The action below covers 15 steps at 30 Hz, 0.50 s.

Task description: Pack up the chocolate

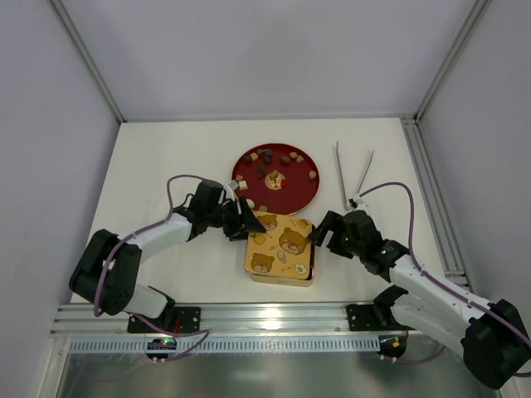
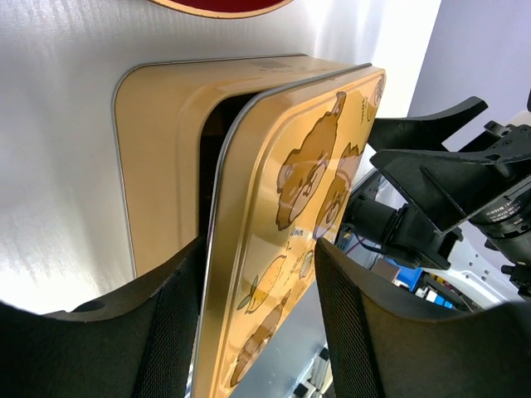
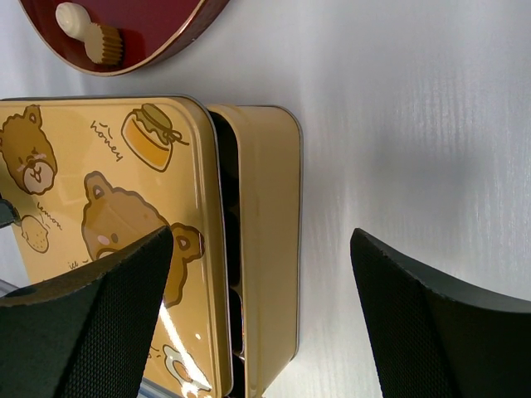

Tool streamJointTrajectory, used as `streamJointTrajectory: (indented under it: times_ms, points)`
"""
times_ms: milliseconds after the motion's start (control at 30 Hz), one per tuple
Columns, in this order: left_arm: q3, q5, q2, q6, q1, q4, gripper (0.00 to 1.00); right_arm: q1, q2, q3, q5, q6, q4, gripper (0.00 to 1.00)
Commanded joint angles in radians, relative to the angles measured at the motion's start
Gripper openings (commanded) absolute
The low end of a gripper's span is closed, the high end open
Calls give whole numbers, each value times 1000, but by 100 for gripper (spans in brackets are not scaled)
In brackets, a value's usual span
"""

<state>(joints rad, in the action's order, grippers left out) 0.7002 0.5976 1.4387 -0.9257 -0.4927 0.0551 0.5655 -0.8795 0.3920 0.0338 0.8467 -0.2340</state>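
A white table (image 1: 166,157) is shown enclosed on three sides by plain, pale grey panels: a back wall (image 1: 265,50), a left wall (image 1: 41,124) and a right wall (image 1: 494,124). Aluminium posts (image 1: 87,62) are seen rising at the two back corners, and an aluminium track (image 1: 431,199) is laid along the table's right edge. The near edge is bordered by a slotted aluminium rail (image 1: 274,317), below which a brushed metal sheet (image 1: 265,373) is visible. The scene is evenly and diffusely lit; only soft shadows and a faint sheen are produced on the tabletop.
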Motion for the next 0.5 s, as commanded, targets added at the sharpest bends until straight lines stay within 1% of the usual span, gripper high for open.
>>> streamJointTrajectory:
  times_ms: [0,233,467]
  points:
    - [25,-15,-26,41,17,64,54,10,-4,4,28,12,51,87]
    - [21,-9,-37,50,32,75,54,13,-10,-1,28,15,59,88]
    - [15,30,-55,62,59,72,55,22,-16,-1,29,18,68,87]
